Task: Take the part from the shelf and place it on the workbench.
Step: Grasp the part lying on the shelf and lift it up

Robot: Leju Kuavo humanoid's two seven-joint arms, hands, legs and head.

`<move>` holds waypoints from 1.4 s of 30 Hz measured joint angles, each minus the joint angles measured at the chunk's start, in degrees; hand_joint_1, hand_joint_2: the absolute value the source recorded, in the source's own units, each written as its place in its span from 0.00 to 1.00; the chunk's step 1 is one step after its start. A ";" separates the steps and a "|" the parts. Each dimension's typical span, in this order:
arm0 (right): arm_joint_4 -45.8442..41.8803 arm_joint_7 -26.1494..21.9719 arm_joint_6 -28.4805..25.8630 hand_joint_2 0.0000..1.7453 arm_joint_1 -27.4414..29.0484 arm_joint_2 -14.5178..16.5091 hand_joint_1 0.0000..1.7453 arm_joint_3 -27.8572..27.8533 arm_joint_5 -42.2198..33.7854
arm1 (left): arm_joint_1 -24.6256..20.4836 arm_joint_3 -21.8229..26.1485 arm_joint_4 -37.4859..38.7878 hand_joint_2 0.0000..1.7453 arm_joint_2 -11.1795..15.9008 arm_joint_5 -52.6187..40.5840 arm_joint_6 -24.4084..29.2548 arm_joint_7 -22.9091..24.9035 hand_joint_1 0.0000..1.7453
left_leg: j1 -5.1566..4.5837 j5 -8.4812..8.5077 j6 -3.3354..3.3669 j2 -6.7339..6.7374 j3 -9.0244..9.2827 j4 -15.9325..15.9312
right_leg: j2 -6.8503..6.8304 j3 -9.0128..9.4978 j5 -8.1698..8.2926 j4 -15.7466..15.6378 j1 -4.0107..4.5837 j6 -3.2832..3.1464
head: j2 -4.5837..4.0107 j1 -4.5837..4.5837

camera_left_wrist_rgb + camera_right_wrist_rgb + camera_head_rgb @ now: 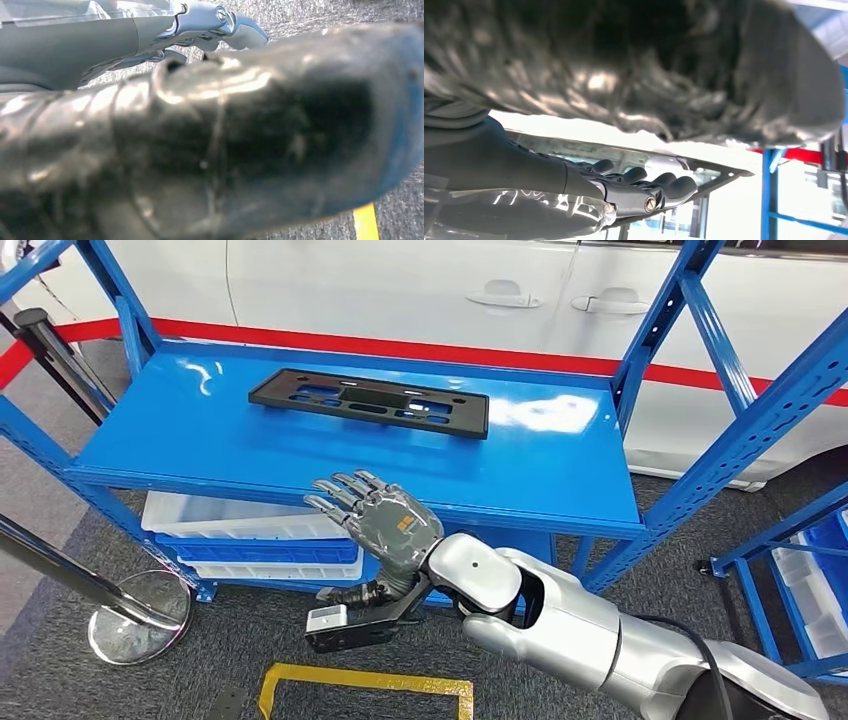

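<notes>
Lying flat on the blue shelf, the black plastic panel is sitting at twelve o'clock from the right robot hand, long axis nine-to-three. The hand is hovering empty, fingers spread. The right wrist view is showing those fingers from beneath.

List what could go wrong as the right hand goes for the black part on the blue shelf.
The flat black plastic part lies far back on the glossy blue metal shelf; the right hand, holding nothing at the front edge, may knock that edge while reaching. The thin part offers little to grip and might slide towards the back.
</notes>
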 joint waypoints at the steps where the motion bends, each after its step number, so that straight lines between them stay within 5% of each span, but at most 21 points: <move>1: -0.01 0.00 0.00 0.00 -0.05 0.00 0.00 -0.01 0.00 | -0.02 -0.01 0.00 0.00 -0.06 0.00 0.00 0.00 0.00 | -0.10 -0.08 -0.01 -0.05 0.19 -0.03 | 0.00 1.63 1.97 -3.91 0.32 -0.65 | 0.00 -0.01; 3: -0.04 0.00 0.00 0.00 -0.19 0.05 0.00 -0.05 0.00 | -0.11 -0.03 0.00 0.00 -0.16 0.00 0.00 0.00 0.00 | -0.29 -0.14 -0.24 -0.10 0.26 -0.12 | -0.06 4.21 3.89 -9.82 0.87 -1.59 | 0.00 0.01; 6: -0.08 0.05 0.04 0.00 -0.28 0.11 0.00 -0.09 -0.10 | -0.11 -0.06 0.00 0.00 -0.13 0.02 0.00 0.00 0.00 | -0.31 0.06 -1.05 0.06 0.27 -0.59 | -0.04 5.17 4.15 -11.87 0.96 -1.79 | 0.00 0.10; 8: -0.07 0.24 0.38 0.50 -0.32 0.22 0.00 -0.10 -0.48 | -0.13 -0.07 0.00 0.00 -0.04 0.15 -0.04 0.00 0.00 | -0.33 -0.96 -1.67 0.16 -0.08 0.45 | -0.08 5.62 4.65 -12.79 0.48 -1.83 | 0.00 0.03; 10: -0.01 0.59 0.96 1.00 -0.35 0.35 0.00 -0.10 -1.11 | -0.13 -0.09 0.00 0.00 -0.01 0.40 -0.25 0.00 0.00 | -0.16 -4.19 -2.16 0.20 -2.30 5.70 | -0.20 5.84 4.92 -13.27 0.23 -1.90 | 0.00 -0.08; 11: 0.06 0.77 1.19 1.00 -0.32 0.39 0.00 -0.10 -1.50 | -0.11 -0.10 0.00 0.00 -0.01 0.53 -0.39 0.01 0.00 | -0.05 -5.95 -2.39 0.21 -3.92 9.37 | -0.25 5.79 4.93 -13.24 0.23 -1.96 | 0.00 -0.09; 13: 0.37 1.11 1.44 0.50 -0.21 0.41 0.00 -0.10 -2.73 | 0.02 -0.11 0.00 0.00 0.00 0.82 -0.68 0.06 0.00 | 0.13 -7.07 -2.84 0.22 -5.75 13.59 | -0.32 5.65 4.92 -13.07 0.24 -1.98 | 0.00 -0.08; 15: 0.93 1.35 1.64 0.00 -0.20 0.53 0.00 -0.11 -4.27 | 0.08 -0.11 0.00 0.00 0.11 1.08 -1.12 0.07 0.00 | 0.32 -4.43 -3.12 0.25 -3.83 10.14 | -0.31 5.50 4.84 -12.71 0.15 -1.87 | 0.01 -0.11; 18: 2.03 1.43 1.76 0.00 -0.40 1.02 0.00 -0.12 -5.80 | -0.22 -0.25 0.00 0.00 0.26 1.36 -2.66 -0.28 0.00 | 0.40 -1.22 -2.74 0.24 0.87 0.93 | -0.26 4.92 4.42 -11.65 0.32 -1.18 | 0.00 -0.07; 22: 3.76 1.33 2.19 1.00 -0.74 1.45 0.00 -0.15 -6.42 | -0.50 -0.67 0.00 0.00 0.25 1.63 -3.03 -0.58 0.00 | 0.41 -1.02 -1.28 0.11 1.23 -0.29 | -0.25 4.42 3.90 -10.99 0.50 -0.16 | 0.01 0.16; 24: 4.58 1.25 2.47 1.00 -0.88 1.49 0.00 -0.15 -6.29 | -0.58 -0.85 0.00 0.00 0.21 1.56 -2.69 -0.59 0.00 | 0.61 -0.79 -0.62 0.17 1.42 -0.63 | -0.26 3.13 1.82 -7.96 0.40 0.41 | 0.00 0.33; 26: 5.32 1.19 2.71 1.00 -0.97 1.49 0.00 -0.15 -5.86 | -0.68 -0.95 0.00 0.00 0.22 1.50 -2.47 -0.59 0.00 | 0.57 -0.79 -0.28 0.22 1.45 -0.65 | -0.27 0.04 -1.28 -1.32 0.14 0.82 | 0.00 0.51; 28: 6.09 1.15 2.93 1.00 -0.93 1.48 0.00 -0.14 -5.28 | -0.70 -1.02 0.00 0.00 0.25 1.51 -2.34 -0.59 0.00 | 0.55 -0.86 -0.19 0.21 1.48 -0.62 | -0.28 -2.62 -2.44 3.72 -0.12 0.99 | 0.00 0.52; 30: 6.73 1.10 3.06 1.00 -0.93 1.47 0.00 -0.13 -4.76 | -0.69 -1.21 0.00 0.00 0.22 1.61 -2.32 -0.66 0.00 | 0.57 -1.05 -0.28 0.13 1.68 -0.58 | -0.28 -1.71 0.33 1.13 -0.28 0.88 | 0.00 0.54; 33: 7.36 0.98 3.46 1.00 -1.26 1.56 0.00 -0.13 -4.23 | -0.80 -1.51 -0.01 0.00 0.09 1.77 -2.32 -0.91 0.00 | 0.46 -1.55 -0.89 0.05 1.92 -0.49 | -0.26 2.96 4.58 -8.98 -0.13 0.31 | 0.00 0.57; 38: 8.26 0.92 4.81 1.00 -1.97 1.87 0.00 -0.12 -3.50 | -1.29 -1.98 -0.03 0.00 0.02 1.94 -2.32 -1.08 0.00 | 0.47 -2.36 -2.52 0.19 1.88 -0.08 | -0.06 4.51 4.08 -11.51 -0.04 -1.02 | 0.01 0.48; 40: 8.46 0.99 5.29 1.00 -2.40 2.02 0.00 -0.11 -3.24 | -1.51 -2.13 -0.04 0.00 -0.07 2.02 -2.32 -1.15 0.00 | 0.56 -4.53 -2.81 0.26 -0.46 4.74 | -0.13 5.23 3.81 -11.82 -0.08 -1.72 | 0.00 0.36; 42: 8.68 1.08 5.72 1.00 -2.64 2.12 0.00 -0.08 -3.13 | -1.60 -2.25 -0.04 0.00 -0.17 2.16 -2.32 -1.17 0.00 | 0.53 -7.10 -2.89 0.26 -4.92 12.43 | -0.16 5.71 3.32 -11.82 0.20 -2.23 | 0.00 0.32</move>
